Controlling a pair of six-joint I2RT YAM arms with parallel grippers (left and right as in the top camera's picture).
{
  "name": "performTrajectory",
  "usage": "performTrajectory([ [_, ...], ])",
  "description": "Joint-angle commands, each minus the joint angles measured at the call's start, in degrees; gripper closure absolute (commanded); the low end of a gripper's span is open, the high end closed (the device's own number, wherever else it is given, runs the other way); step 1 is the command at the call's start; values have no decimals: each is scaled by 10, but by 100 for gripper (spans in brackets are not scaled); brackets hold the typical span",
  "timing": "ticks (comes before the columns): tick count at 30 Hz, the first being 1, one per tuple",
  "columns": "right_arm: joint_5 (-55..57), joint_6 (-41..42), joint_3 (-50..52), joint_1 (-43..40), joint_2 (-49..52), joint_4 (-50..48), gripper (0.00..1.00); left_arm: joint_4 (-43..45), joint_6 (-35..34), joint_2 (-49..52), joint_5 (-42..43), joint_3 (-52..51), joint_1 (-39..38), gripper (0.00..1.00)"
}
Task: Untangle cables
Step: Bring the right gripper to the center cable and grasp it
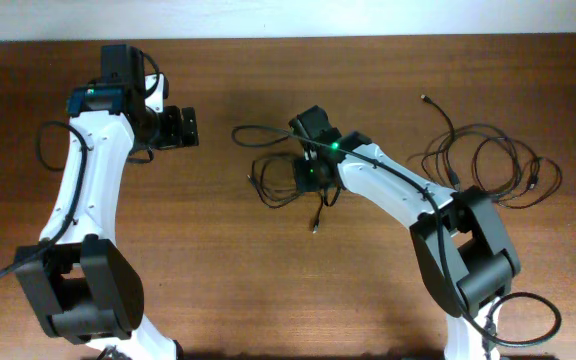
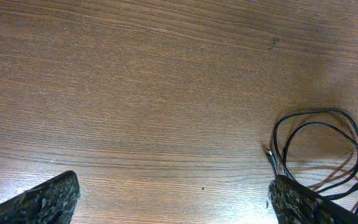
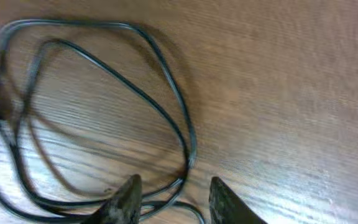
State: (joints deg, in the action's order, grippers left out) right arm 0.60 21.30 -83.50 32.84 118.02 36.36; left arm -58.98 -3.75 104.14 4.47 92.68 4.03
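A loose tangle of thin black cables (image 1: pixel 271 186) lies mid-table, with a plug end (image 1: pixel 315 228) trailing toward the front. My right gripper (image 1: pixel 313 177) hangs low over the tangle's right side. In the right wrist view its fingers (image 3: pixel 173 202) are apart, and cable strands (image 3: pixel 190 146) run between the tips. A second tangle of cables (image 1: pixel 488 162) lies at the right. My left gripper (image 1: pixel 182 127) is open and empty to the left of the middle tangle. The left wrist view (image 2: pixel 173 199) shows cable loops (image 2: pixel 319 149) at its right edge.
A wooden table (image 1: pixel 228 260) carries everything. Thicker black arm cables run by the left base (image 1: pixel 43 140) and loop by the right base (image 1: pixel 528 320). The table's far edge meets a pale wall (image 1: pixel 268 20).
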Motion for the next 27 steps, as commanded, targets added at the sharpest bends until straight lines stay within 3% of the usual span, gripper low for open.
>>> performTrajectory([
  [1,21,53,-2,2,17,16,66,-1,-6,-1,2,2,0,1],
  [5,18,92,8,2,23,5,63,-1,-6,-1,2,2,0,1],
  [6,11,92,8,2,23,2,71,-1,-6,-1,2,2,0,1],
  [8,1,92,8,2,23,-9,61,-1,-6,-1,2,2,0,1],
  [10,-37,92,8,1,23,-13,61,-1,-5,-1,2,2,0,1],
  [12,-56,107,13,3,24,-13,65,-1,-6,-1,2,2,0,1],
  [17,31,186,45,5,24,-17,70,-1,-5,-1,2,2,0,1],
  [18,31,186,45,5,24,-24,75,-1,-6,-1,2,2,0,1],
  [19,17,186,45,5,24,-37,92,-1,-6,-1,2,2,0,1],
  [20,-7,186,45,4,22,-42,96,-1,-6,-1,2,2,0,1],
  [23,-29,170,39,4,-20,-48,96,-1,-5,-1,2,2,0,1],
  [27,-113,70,16,5,-144,-50,96,-1,-6,-1,2,2,0,1],
])
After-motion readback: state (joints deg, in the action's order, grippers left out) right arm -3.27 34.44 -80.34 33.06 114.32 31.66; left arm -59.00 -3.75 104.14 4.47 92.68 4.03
